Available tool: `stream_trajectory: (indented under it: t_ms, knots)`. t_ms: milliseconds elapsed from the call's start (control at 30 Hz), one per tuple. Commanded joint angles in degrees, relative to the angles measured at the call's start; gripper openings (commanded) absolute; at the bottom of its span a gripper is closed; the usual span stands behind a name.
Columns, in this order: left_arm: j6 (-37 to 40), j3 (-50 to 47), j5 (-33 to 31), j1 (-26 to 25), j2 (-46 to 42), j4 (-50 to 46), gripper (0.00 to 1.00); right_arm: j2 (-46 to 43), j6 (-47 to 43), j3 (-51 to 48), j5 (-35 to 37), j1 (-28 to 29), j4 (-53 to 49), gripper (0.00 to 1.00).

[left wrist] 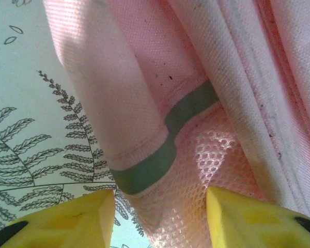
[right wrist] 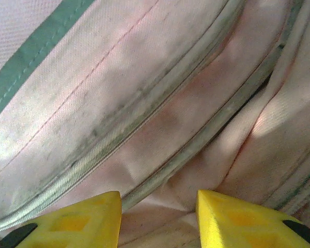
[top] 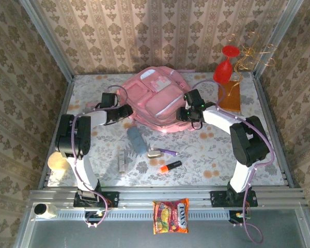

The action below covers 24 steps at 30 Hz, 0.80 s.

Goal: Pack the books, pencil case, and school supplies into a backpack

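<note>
Left pincer (left wrist: 160, 212), jaws apart, straddling backpack (top: 155, 101) mesh; right pincer (right wrist: 159, 209) over zip

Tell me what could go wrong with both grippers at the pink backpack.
1. The left gripper straddles a loose fold and mesh of the backpack; a pinch there may slip or just drag the bag.
2. Any drag toward the arms could shove the pencil case and purple pen lying close in front.
3. The right gripper faces zips that look shut, so nothing may open.
</note>
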Motion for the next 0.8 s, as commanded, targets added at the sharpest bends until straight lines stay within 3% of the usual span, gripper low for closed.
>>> stream_trajectory:
  t_ms: [0,300,533,767]
  knots:
    - [-1.00,2.26,0.97,-0.20,2.07,1.63,0.46,2.09,-3.00,2.52,3.24,-0.95,-2.30,0.46]
    - [-4.97,3.51,1.27,-1.77,4.57,5.72,0.24,0.18,-5.72,5.90,4.94,-1.32,-5.03,0.48]
    - [-7.15,-1.78,0.21,-2.52,0.11,9.40,0.00,-10.36,-2.04,-3.12,-4.15,3.03,-4.60,0.53]
    - [-12.54,-4.30,4.05,-3.34,-5.01,11.36,0.00,-9.71,5.91,-12.10,-9.78,6.12,6.32,0.54]
